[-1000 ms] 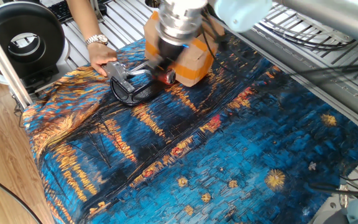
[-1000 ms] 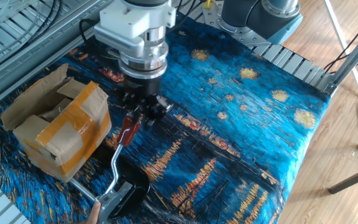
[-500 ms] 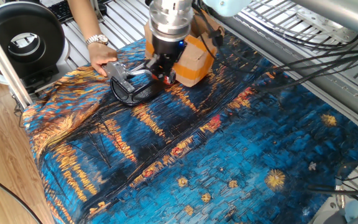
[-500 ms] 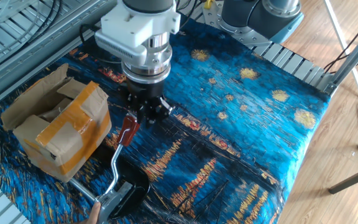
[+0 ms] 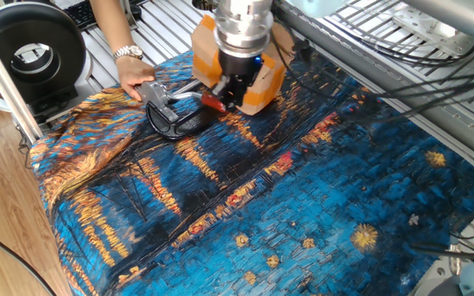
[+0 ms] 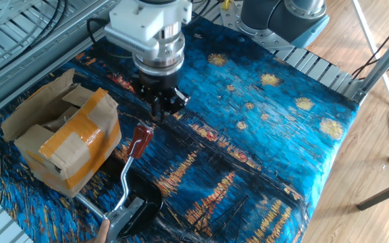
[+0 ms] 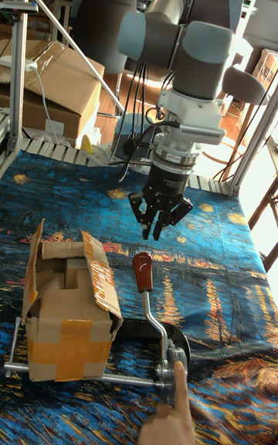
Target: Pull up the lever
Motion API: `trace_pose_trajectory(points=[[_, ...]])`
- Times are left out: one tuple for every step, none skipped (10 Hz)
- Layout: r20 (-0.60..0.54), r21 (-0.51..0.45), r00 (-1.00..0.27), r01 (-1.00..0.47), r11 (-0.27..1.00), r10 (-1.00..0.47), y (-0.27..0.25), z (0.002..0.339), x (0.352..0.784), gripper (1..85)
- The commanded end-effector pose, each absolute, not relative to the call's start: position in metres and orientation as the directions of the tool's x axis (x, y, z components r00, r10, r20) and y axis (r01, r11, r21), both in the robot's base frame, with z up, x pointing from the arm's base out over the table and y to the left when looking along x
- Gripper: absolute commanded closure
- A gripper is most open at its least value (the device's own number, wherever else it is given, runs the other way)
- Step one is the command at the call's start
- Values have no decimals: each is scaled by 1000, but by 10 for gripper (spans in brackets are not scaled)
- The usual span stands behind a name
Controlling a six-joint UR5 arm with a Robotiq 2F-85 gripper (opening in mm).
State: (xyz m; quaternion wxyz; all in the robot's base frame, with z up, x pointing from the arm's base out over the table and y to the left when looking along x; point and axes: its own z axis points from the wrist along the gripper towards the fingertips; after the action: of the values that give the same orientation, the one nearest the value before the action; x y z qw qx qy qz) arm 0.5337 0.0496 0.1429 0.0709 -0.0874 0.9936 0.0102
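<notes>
The lever is a thin silver rod (image 7: 153, 315) with a red-brown knob (image 7: 142, 269) (image 6: 140, 140) (image 5: 212, 102). It rises at a slant from a silver bracket (image 6: 121, 217) on a black curved base (image 5: 178, 125). My gripper (image 7: 158, 232) (image 6: 162, 108) (image 5: 230, 89) hangs a little above and behind the knob, apart from it. Its fingers are only slightly apart and nothing is between them.
An orange-taped cardboard box (image 6: 63, 138) (image 7: 66, 306) stands right beside the lever. A person's hand (image 5: 134, 74) (image 7: 171, 414) holds the bracket down. A painted blue cloth (image 6: 262, 128) covers the table. Cables and a metal frame run along the back edge.
My gripper has risen off the knob and drawn back from it. The lever and box have stayed where they were.
</notes>
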Motion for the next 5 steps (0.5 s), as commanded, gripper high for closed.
trace_pose_trajectory(points=[[-250,17,-947,-214,977,-203,39,131,544,593],[-225,-1,-951,-219,976,-214,30,119,535,593],[-205,-4,-955,-220,976,-216,24,111,524,593],[-204,1,-955,-219,976,-214,21,104,520,593],[-220,-1,-952,-219,976,-214,16,99,524,593]])
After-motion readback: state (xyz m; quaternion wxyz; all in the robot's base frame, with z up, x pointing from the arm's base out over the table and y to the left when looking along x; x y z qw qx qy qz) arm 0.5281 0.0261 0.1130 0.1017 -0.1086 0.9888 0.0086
